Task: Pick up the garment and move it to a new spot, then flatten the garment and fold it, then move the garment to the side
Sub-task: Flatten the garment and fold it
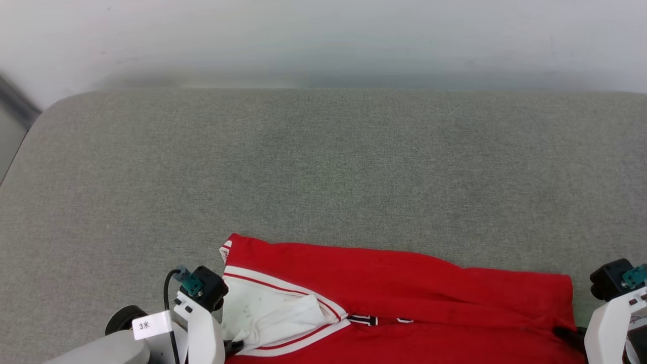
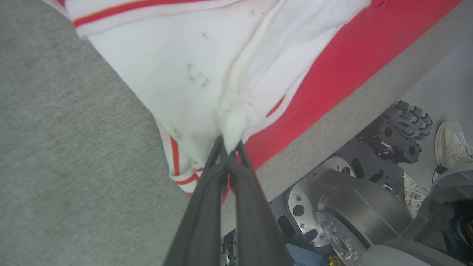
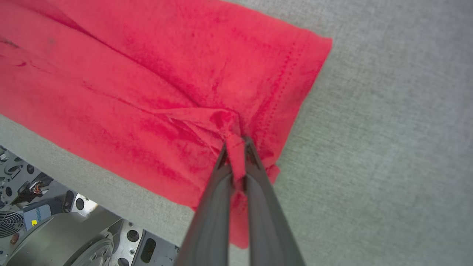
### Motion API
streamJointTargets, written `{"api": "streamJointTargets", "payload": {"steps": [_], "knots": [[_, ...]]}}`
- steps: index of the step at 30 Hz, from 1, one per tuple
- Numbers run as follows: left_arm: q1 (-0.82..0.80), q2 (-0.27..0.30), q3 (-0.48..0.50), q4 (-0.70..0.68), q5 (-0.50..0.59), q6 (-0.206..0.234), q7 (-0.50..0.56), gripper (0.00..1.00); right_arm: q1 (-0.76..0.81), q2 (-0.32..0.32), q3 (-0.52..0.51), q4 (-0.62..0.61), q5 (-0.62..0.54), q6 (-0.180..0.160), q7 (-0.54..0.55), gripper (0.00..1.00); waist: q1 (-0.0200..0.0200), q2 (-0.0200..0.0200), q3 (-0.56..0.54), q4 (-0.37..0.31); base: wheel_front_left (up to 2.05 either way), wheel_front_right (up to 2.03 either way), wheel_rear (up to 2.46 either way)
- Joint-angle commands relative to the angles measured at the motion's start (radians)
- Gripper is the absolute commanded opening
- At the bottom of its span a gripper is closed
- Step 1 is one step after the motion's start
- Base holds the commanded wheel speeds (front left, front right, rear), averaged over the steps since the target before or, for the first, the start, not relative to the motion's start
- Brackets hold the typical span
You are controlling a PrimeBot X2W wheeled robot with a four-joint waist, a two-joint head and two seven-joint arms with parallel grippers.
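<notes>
We find red jersey shirt [image 1: 404, 283], white-sleeved, stripe-trimmed, on grey fabric table [image 1: 323, 162], fanning out beyond both sets of fingertips. Left gripper [image 2: 230, 147] clamped on white sleeve bunch. Right gripper [image 3: 236, 149] clamped on red hem pleat. We judge opposite-end hold suits lifting and spreading.

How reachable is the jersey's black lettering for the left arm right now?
Probably not yet. The left gripper is shut on the white sleeve, so it must let go first. The black lettering lies near it, mostly hidden between folds of the jersey; nothing else stands between.
</notes>
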Motion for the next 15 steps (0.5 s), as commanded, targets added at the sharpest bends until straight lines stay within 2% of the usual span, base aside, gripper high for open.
{"api": "streamJointTargets", "payload": {"steps": [1,4,5,6,9,14,15], "knots": [[0.016,-0.004,-0.001,0.013,0.005,0.0,-0.008,0.0,0.015,0.009,-0.006,0.004,-0.006,0.0,-0.006,0.0,0.0002,0.0,0.002,-0.002,0.0,0.0,0.0],[0.029,-0.021,0.005,0.03,-0.004,-0.002,-0.034,0.0,0.027,0.027,-0.012,0.006,-0.003,0.0,-0.005,0.0,0.0002,0.0,0.001,-0.003,0.0,0.0,0.0],[0.029,-0.021,0.008,0.036,0.006,0.002,-0.048,0.29,0.031,0.029,-0.014,0.005,-0.001,0.0,-0.002,0.0,0.0002,0.0,-0.001,-0.004,0.0,0.0,0.0],[0.034,-0.023,0.012,0.04,0.008,0.007,-0.063,1.0,0.029,0.028,-0.016,-0.002,-0.008,0.0,-0.006,1.0,0.0002,0.0,-0.006,-0.006,0.0,0.0,0.0],[0.041,-0.027,0.031,0.036,0.021,0.023,-0.119,1.0,0.03,0.027,-0.041,-0.027,-0.012,0.0,-0.033,1.0,0.0002,0.0,-0.023,-0.006,0.0,0.0,0.0],[0.052,-0.024,0.075,0.037,0.084,0.09,-0.27,1.0,0.062,0.005,-0.129,-0.094,-0.011,0.0,-0.082,1.0,0.0002,0.0,-0.047,-0.001,0.0,0.0,0.0],[0.052,-0.024,0.075,0.037,0.084,0.09,-0.27,1.0,0.062,0.005,-0.129,-0.094,-0.011,0.0,-0.082,1.0,0.0002,0.0,-0.047,-0.001,0.0,0.0,0.0]]}}
